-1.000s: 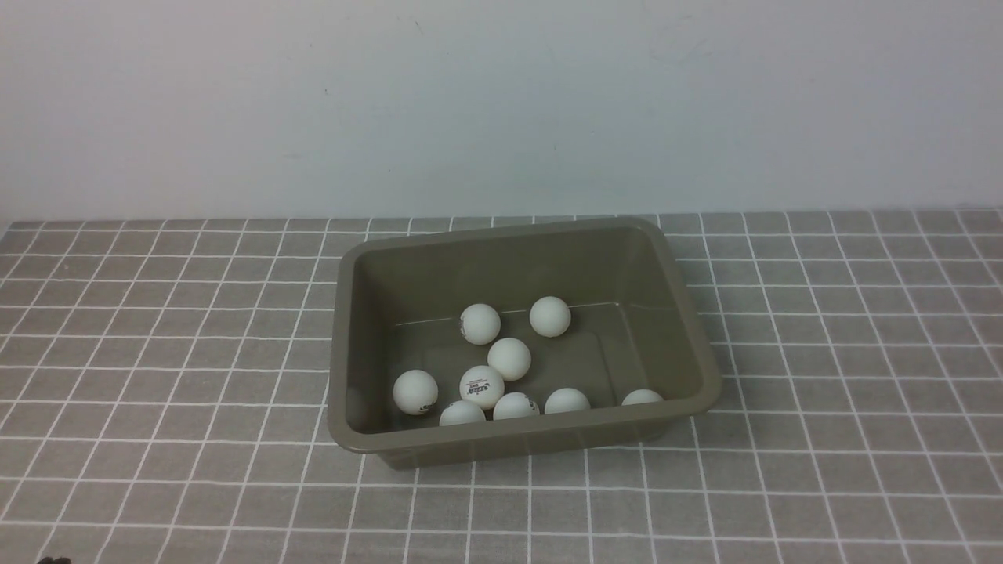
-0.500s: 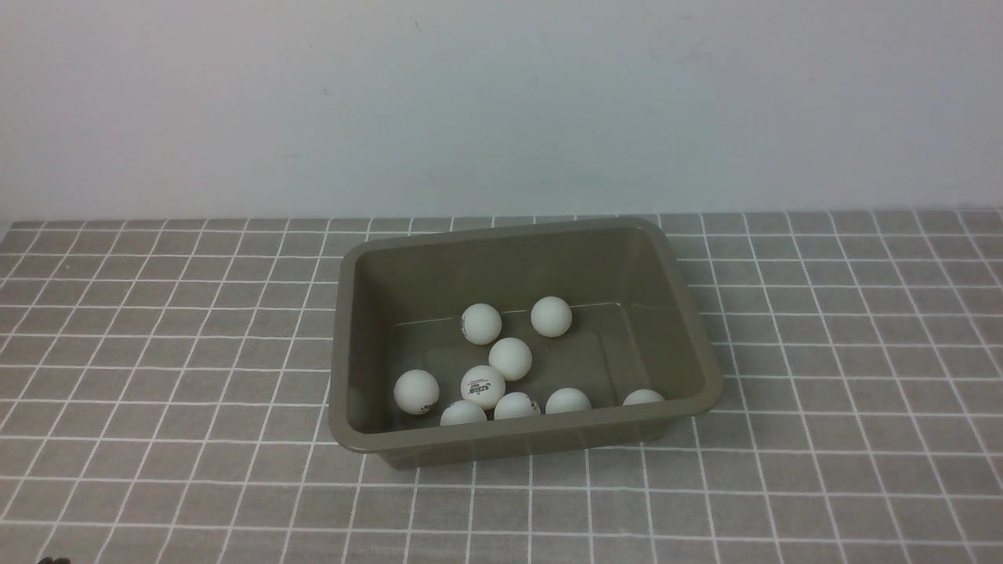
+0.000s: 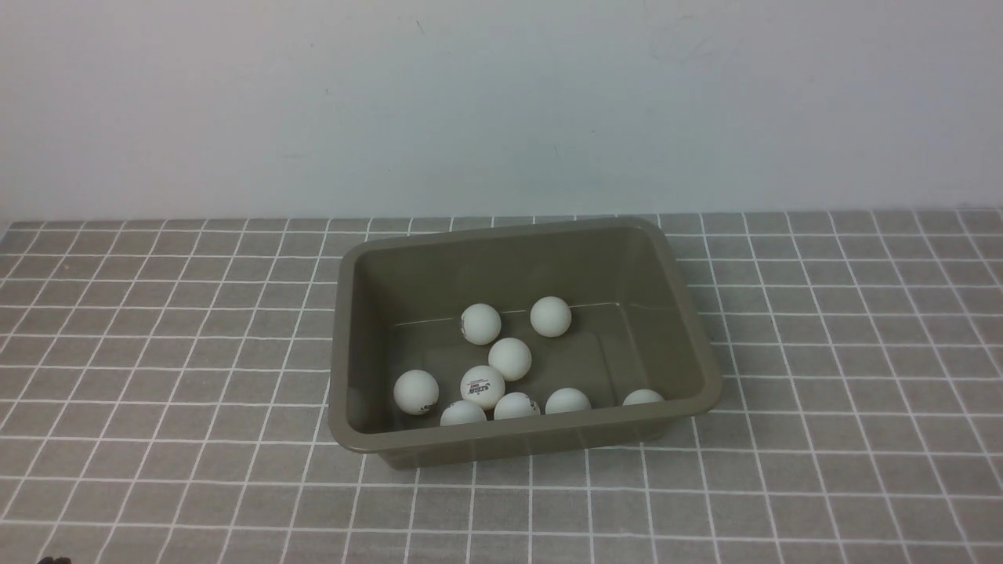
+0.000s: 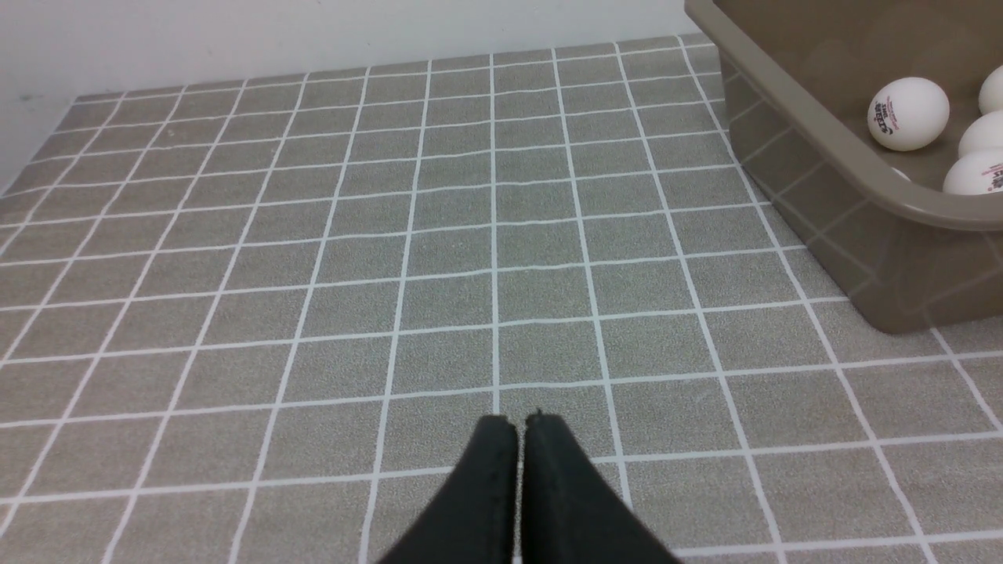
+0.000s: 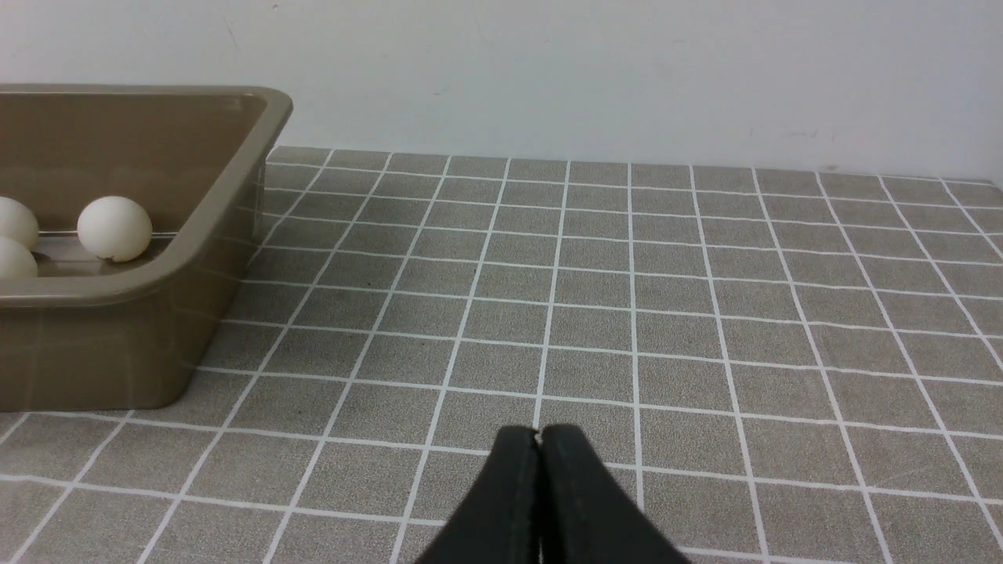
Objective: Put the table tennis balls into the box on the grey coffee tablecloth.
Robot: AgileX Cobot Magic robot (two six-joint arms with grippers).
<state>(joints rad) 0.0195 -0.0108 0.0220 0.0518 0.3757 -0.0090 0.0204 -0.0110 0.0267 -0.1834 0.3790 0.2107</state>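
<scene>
The olive-brown box [image 3: 689, 345] stands mid-table on the grey coffee tablecloth [image 3: 157, 352]. Several white table tennis balls [image 3: 509, 359] lie on its floor, most of them near the front wall. In the left wrist view, my left gripper [image 4: 520, 423] is shut and empty over bare cloth, with the box [image 4: 791, 110] and a logo ball [image 4: 907, 113] off to one side. In the right wrist view, my right gripper [image 5: 538, 432] is likewise shut on nothing above the cloth, apart from the box [image 5: 235, 188], where a ball [image 5: 114, 228] shows. Neither gripper shows in the front view.
A plain white wall [image 3: 501, 102] rises behind the table's far edge. Gridded cloth spreads on both sides of the box and in front of it.
</scene>
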